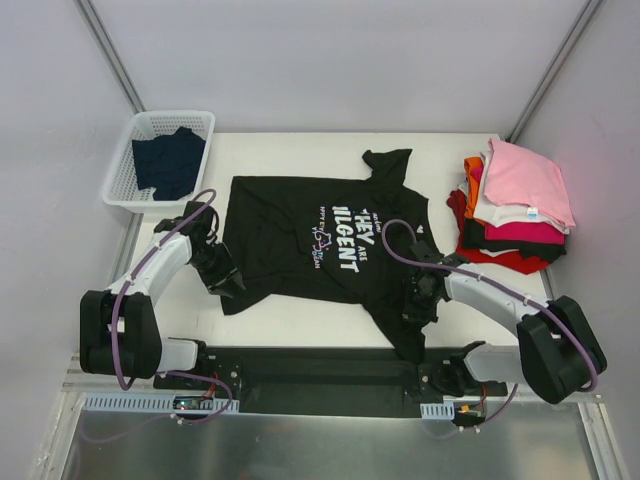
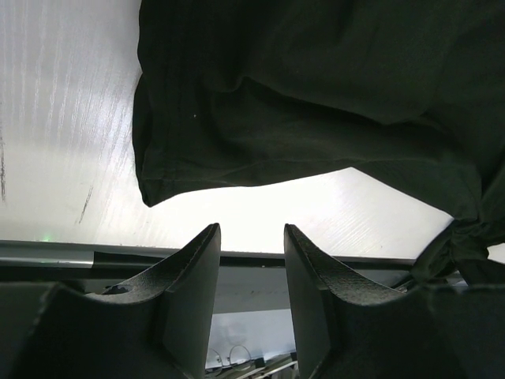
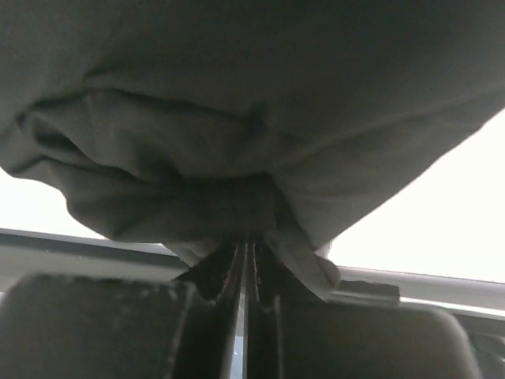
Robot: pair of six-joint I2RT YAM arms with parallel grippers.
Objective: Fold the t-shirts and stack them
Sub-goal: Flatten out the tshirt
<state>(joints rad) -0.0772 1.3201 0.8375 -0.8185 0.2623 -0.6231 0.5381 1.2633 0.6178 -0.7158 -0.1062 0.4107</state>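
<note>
Right gripper (image 3: 246, 257): clamped on a bunched near-right corner of the black t-shirt (image 1: 320, 235).
Left gripper (image 2: 251, 253): jaws parted, empty, just beside the shirt's near-left hem.
Shirt: spread mid-table, print up, near-right part rumpled.
Technique: probably pinch the left hem too, then pull both corners evenly.
Surroundings: folded stack (image 1: 515, 205) far right; basket (image 1: 160, 160) with navy tee (image 1: 168, 160) far left, neither obstructing.
</note>
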